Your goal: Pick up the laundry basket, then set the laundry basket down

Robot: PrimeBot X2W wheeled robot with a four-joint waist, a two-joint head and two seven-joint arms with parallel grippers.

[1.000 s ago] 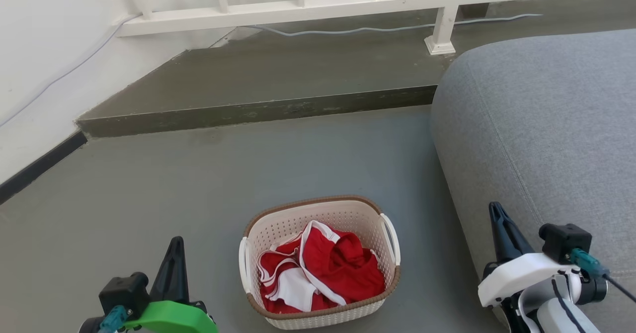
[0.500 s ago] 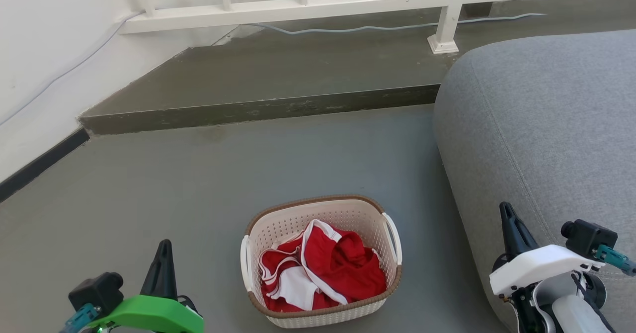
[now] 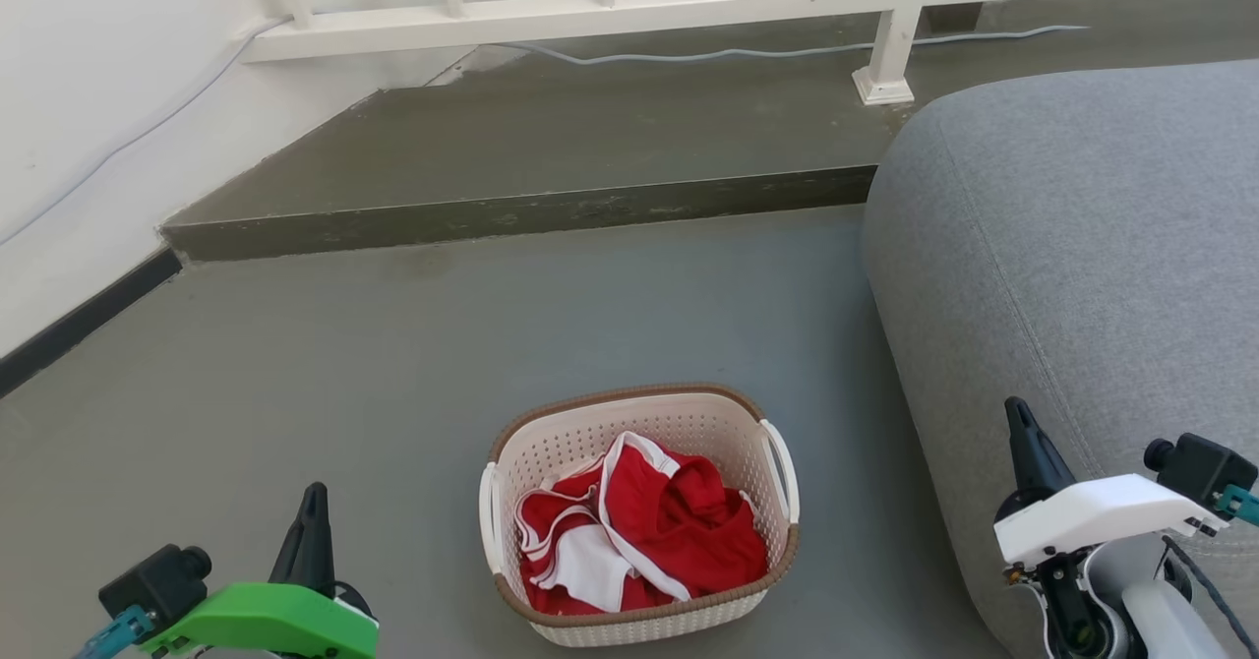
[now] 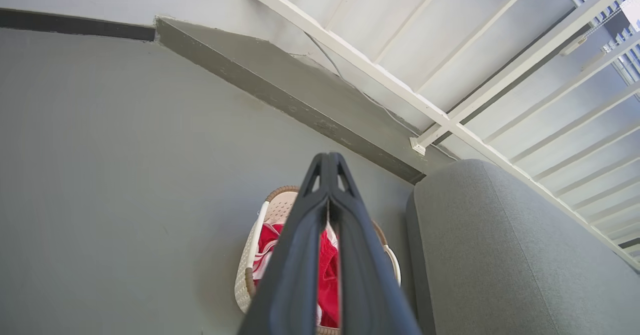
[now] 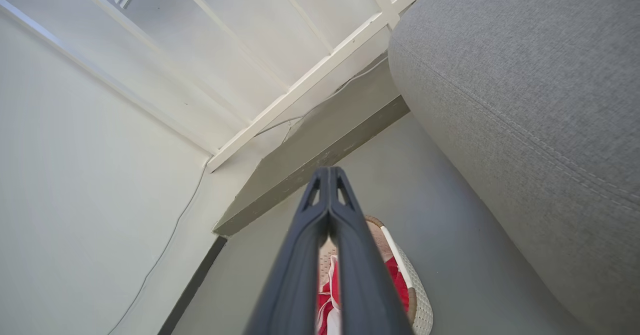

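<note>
You have one laundry basket (image 3: 570,443) standing on the grey floor (image 3: 393,364), near the one grey sofa (image 3: 1082,246) on its right. Red-and-white clothes (image 3: 679,531) are heaped inside it, and nothing touches its two white handles (image 3: 784,467). Your two grippers hang apart from it: the left gripper (image 3: 314,502) at the lower left, the right gripper (image 3: 1019,415) at the lower right, in front of the sofa. In both wrist views the jaws are pressed together tip to tip, holding nothing. One raised step (image 3: 551,148) and one white railing (image 3: 689,5) lie beyond.
</note>
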